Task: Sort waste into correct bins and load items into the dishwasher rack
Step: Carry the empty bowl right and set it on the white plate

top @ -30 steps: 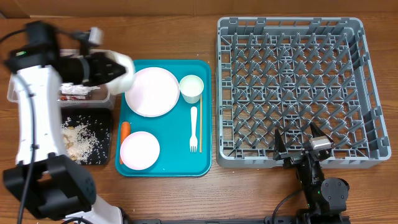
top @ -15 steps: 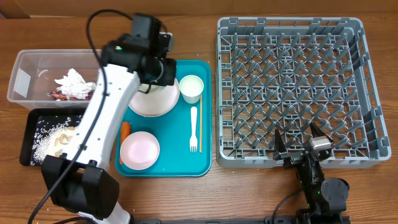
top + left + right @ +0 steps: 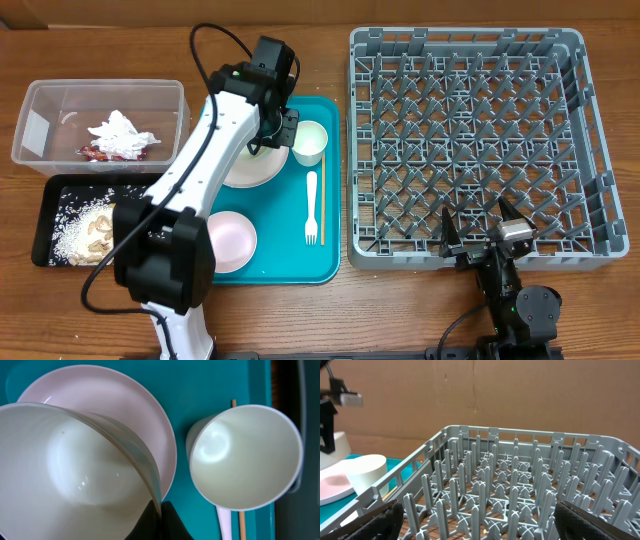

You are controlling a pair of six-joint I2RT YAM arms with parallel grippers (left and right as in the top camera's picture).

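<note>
As seen from overhead, the waste is judged largely sorted: well off to the left of the left claw (image 3: pixel 275 130), the napkin (image 3: pixel 120 130) and red wrapper (image 3: pixel 100 152) lie in the clear tub (image 3: pixel 40 100), and rice and scraps (image 3: pixel 95 225) in the black tray (image 3: pixel 45 255); the carrot is not made out, perhaps hidden by the arm; loading is not yet begun, for the dishwasher rack (image 3: pixel 470 140) beyond the right claw (image 3: pixel 485 228) holds nothing; that claw is spread fully wide and grips nothing; the small pink plate (image 3: pixel 235 245), fork (image 3: pixel 311 205) and chopstick (image 3: pixel 322 205) lie on the teal tray (image 3: pixel 330 260), nearer the robot than the left claw. From the left wrist, the left claw is shown pinched shut on the rim of the small white bowl (image 3: pixel 65 475), held over the large white plate (image 3: pixel 150 420); the white cup (image 3: pixel 245 455) stands just to its right. From the right wrist, only bare pegs are shown ahead of the claw.
</note>
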